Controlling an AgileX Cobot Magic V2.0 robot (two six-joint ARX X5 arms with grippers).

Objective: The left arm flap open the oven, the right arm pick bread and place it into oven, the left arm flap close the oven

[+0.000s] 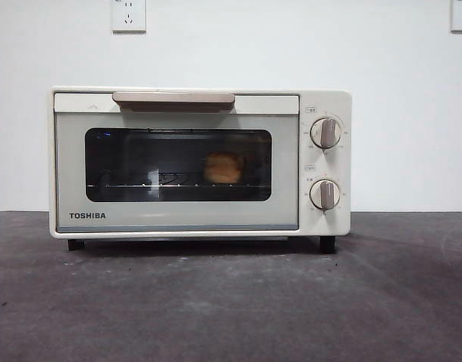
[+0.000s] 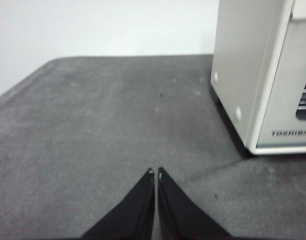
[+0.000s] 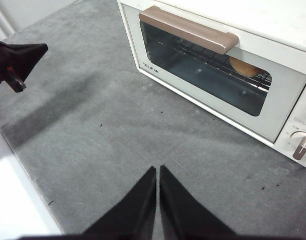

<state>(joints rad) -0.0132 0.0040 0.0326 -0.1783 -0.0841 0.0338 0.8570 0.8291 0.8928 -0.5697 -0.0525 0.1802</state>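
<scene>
Closed oven [image 3: 212, 65], bread [image 3: 242, 67] on rack inside, right gripper [image 3: 157, 170] pinched together above grey table [image 3: 93, 125]

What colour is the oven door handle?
Beige-brown handle on the cream oven; clearest in the right wrist view.

Glossy cream oven [image 1: 178, 102], dark glass window; rough grey table [image 1: 231, 302].
</scene>
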